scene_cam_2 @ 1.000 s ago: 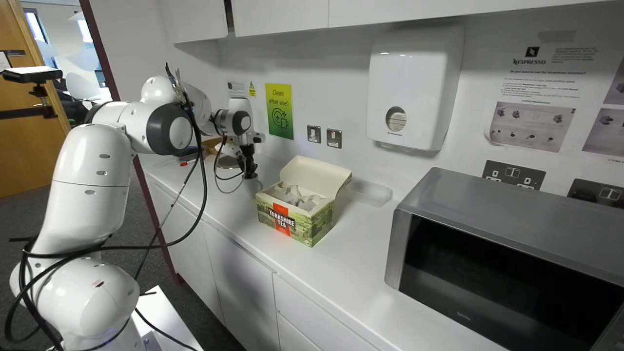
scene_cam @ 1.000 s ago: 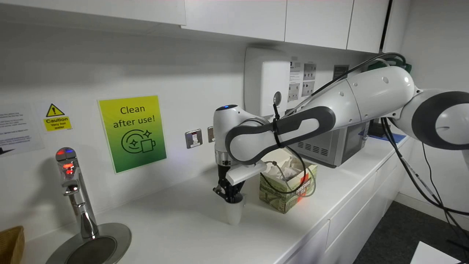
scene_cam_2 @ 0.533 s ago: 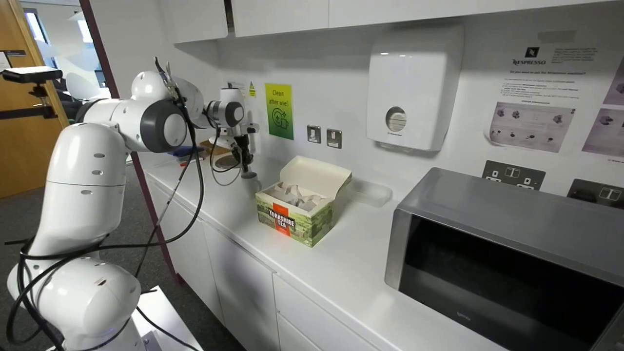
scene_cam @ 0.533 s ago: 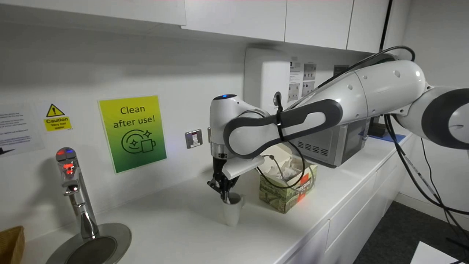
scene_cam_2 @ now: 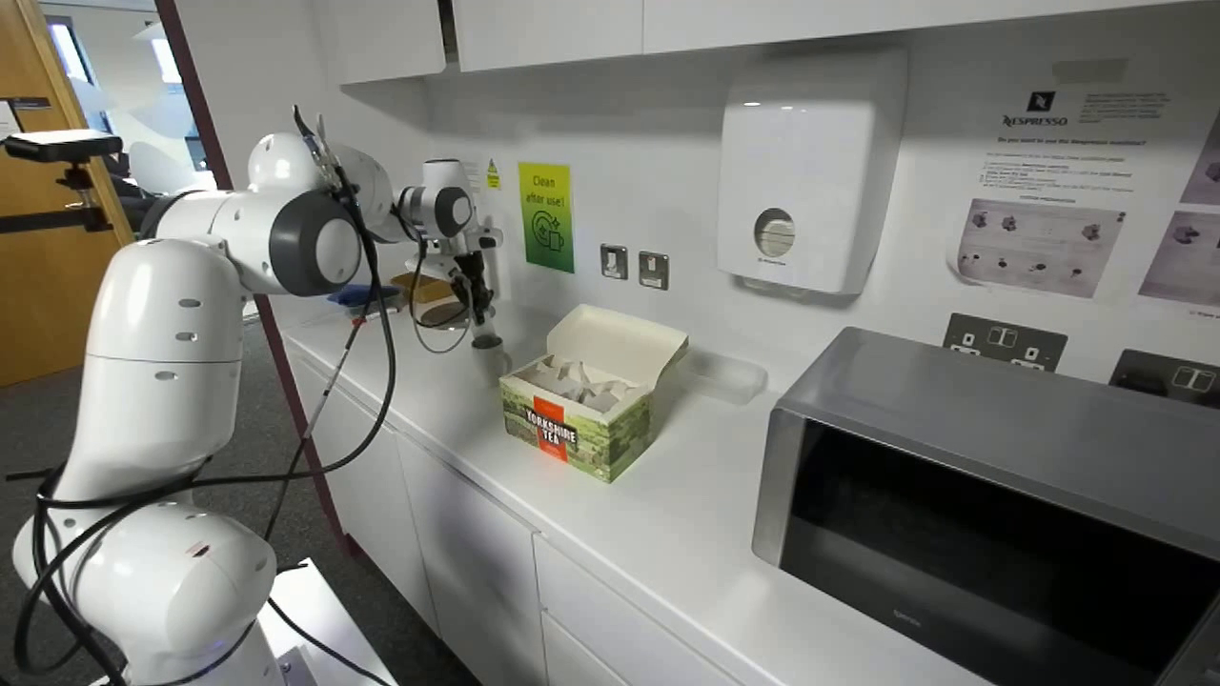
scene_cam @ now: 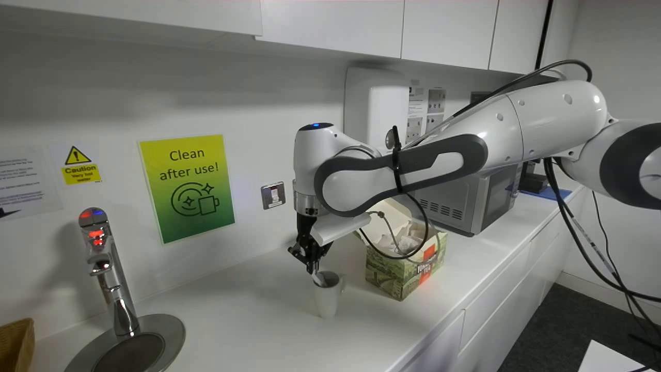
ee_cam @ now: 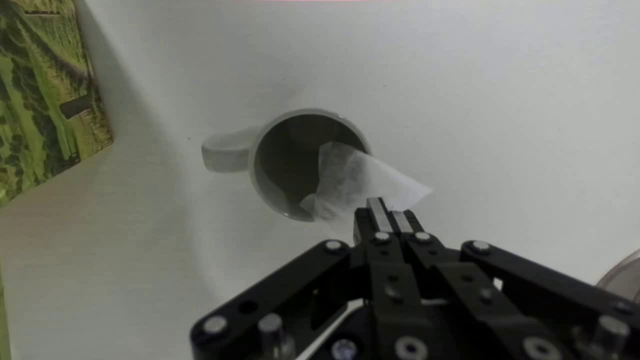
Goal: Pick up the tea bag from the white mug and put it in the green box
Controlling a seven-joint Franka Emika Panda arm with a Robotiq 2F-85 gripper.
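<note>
Got 1 white mug (scene_cam: 327,302), 1 green box (scene_cam_2: 593,435), 1 hand (ee_cam: 390,216) with 1 tea bag (ee_cam: 350,175), 1 microwave (scene_cam_2: 991,505), 1 tap (scene_cam: 119,302).

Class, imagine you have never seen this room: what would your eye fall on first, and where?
Probably the big white robot arm, stretched over the counter, its gripper closed on a tea bag at the mouth of the white mug. Next comes the bright yellow-and-green sign on the wall. Then the open green box, between the mug and the microwave.
</note>
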